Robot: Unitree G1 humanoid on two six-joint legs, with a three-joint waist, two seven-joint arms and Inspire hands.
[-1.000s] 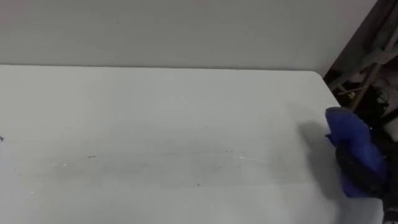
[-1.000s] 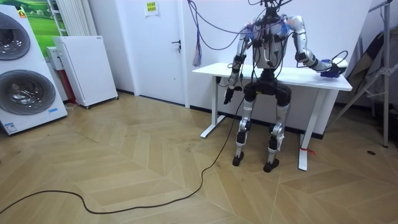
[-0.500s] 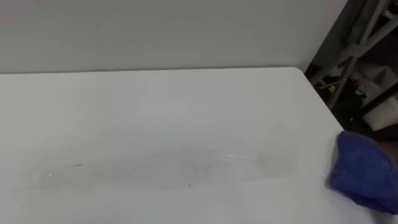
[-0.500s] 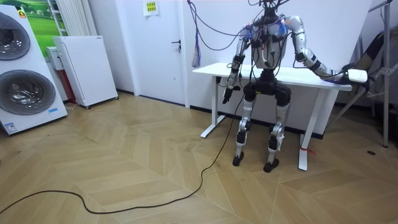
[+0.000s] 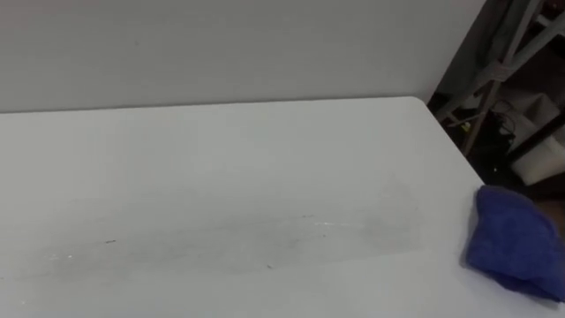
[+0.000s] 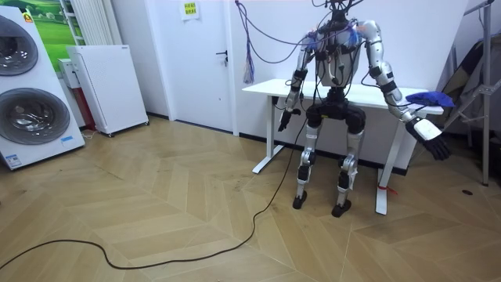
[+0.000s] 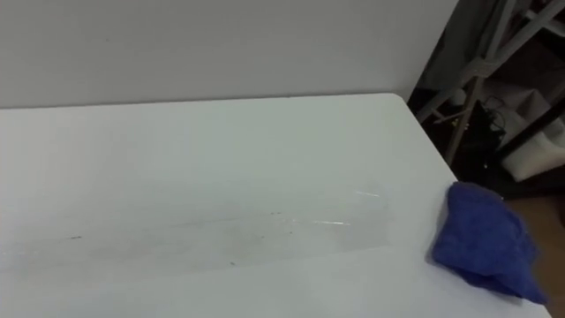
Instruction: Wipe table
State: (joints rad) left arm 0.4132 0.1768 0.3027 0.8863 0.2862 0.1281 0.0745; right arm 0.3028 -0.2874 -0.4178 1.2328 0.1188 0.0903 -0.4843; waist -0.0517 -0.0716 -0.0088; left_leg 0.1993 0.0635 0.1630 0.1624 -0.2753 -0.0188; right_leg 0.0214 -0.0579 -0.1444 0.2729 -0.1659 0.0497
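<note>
In the room view the left hand [image 6: 286, 121] hangs beside the hip, and I cannot tell how its fingers are set. The white table [image 5: 221, 159] has a faint smear [image 5: 229, 240] across its middle, and the blue cloth [image 5: 515, 238] lies bunched at its right edge. The right hand [image 6: 437, 145] is off the table's end, lower than the cloth, fingers spread and holding nothing.
</note>
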